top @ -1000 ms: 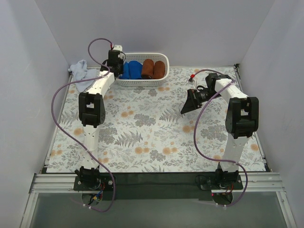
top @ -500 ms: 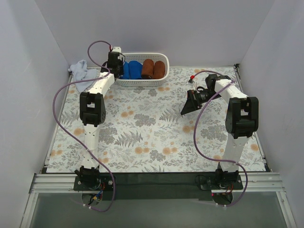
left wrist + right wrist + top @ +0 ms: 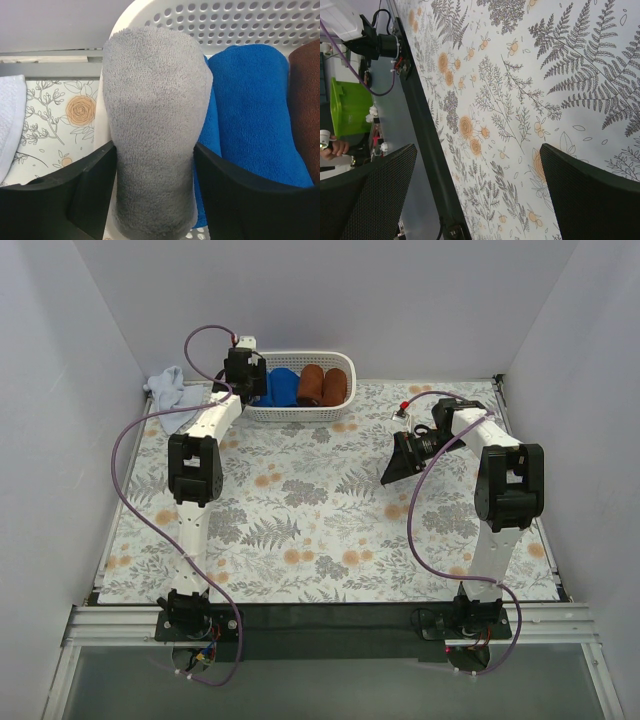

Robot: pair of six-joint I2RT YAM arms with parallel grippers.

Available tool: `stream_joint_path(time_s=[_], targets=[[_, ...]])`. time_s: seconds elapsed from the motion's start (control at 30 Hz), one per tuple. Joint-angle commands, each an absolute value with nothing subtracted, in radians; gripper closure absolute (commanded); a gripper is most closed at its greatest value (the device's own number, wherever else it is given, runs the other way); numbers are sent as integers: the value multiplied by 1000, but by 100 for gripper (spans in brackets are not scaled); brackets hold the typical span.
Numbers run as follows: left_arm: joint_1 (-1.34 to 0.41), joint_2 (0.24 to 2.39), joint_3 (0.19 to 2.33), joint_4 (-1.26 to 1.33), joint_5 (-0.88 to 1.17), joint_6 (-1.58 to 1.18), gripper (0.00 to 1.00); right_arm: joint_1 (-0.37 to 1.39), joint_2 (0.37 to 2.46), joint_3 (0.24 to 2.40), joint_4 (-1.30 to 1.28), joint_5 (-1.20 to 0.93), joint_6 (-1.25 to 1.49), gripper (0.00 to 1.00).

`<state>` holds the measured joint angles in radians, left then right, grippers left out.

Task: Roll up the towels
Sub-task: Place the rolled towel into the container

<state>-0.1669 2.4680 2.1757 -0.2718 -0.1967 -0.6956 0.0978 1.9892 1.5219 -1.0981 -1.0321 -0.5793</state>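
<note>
1. As I look across it, the table (image 3: pixel 300 530) lies under a flowered cloth, with nothing on its middle.
2. At its far edge stands the basket (image 3: pixel 342 362), white and perforated. Blue rolls (image 3: pixel 284 386) and brown rolls (image 3: pixel 322 385) lie side by side in it.
3. At the basket's left end is the grey towel (image 3: pixel 152 115). It is already rolled into a tight cylinder, and it sits just inside the wall, touching the nearest blue roll.
4. Over that end hangs the left claw (image 3: pixel 155 147), with one finger on each side of the grey roll. Both fingers seem to touch its sides. I cannot tell whether they grip it or are only resting against it.
5. On the far left corner of the cloth lies the pale towel (image 3: pixel 168 388). It is a loose crumpled heap, well apart from the basket, and it has not been rolled at all.
6. Over the right side of the table hangs the right claw (image 3: pixel 477 150). Its fingers are spread as wide as they go, with only flowered cloth showing between them.
7. I would judge the job about half done. One towel is rolled and in place. The other has yet to be fetched, spread flat, rolled and brought to the basket.
</note>
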Motion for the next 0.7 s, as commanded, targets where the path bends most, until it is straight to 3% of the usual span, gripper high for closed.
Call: stream_joint_path(time_s=[0.0,0.37,0.67], targets=[[-160,2413,2206,-241,-189,-687,41,100,1974,1519,-1103,-1042,-584,2],[-160,2327,2210,-203,-59,-649,11,98,1971,1516,-1101,-1048,-594,2],[-134,2154,2154,-161,-77,-387,2,98,1947,1542,-1104,-1016,-600,2]])
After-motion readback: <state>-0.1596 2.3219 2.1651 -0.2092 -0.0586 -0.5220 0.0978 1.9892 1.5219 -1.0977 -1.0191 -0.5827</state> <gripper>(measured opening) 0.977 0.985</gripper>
